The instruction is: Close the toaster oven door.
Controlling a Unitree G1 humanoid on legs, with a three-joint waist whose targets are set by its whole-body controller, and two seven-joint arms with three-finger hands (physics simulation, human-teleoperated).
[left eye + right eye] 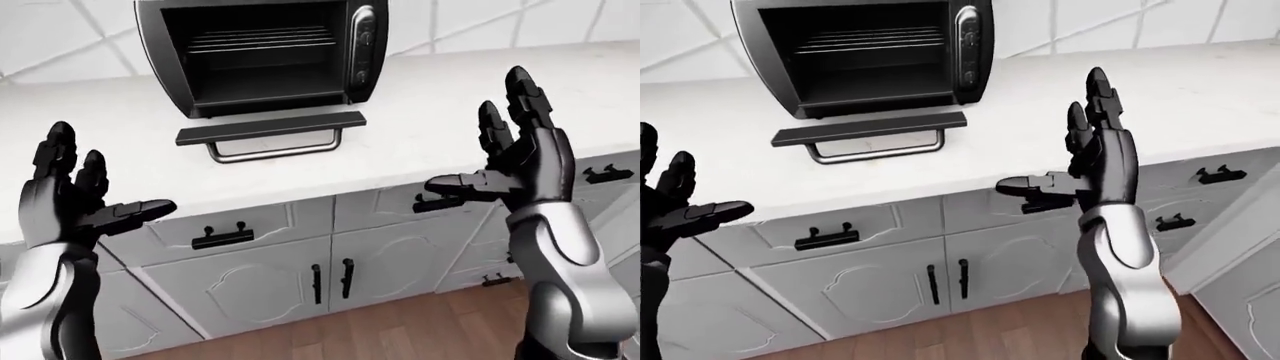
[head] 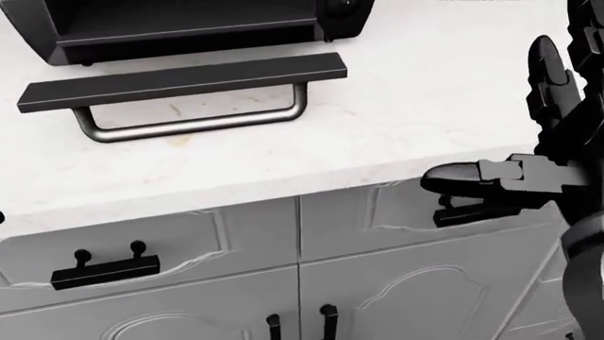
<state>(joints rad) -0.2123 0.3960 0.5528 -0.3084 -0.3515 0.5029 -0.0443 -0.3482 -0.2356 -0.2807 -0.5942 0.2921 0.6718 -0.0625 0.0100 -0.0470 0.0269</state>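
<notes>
**Door down flat, both hands short of it**

My left hand (image 1: 75,206) was raised at the left-eye view's left edge, fingers spread and holding nothing, about level with the countertop (image 1: 470,112) edge. Up and to the right of it stood the toaster oven (image 1: 265,52) on the counter, cavity open, wire rack (image 1: 262,39) showing. Its door (image 1: 270,126) lay folded down flat, long axis running left to right across the view, the bar handle (image 1: 275,152) on the edge nearest me. My right hand (image 1: 515,161) was raised at the right, fingers splayed and empty, level with the counter edge, the door up and to its left. Both hands stood well apart from the door; I judged neither clearly nearer, the handle lying between them.
</notes>
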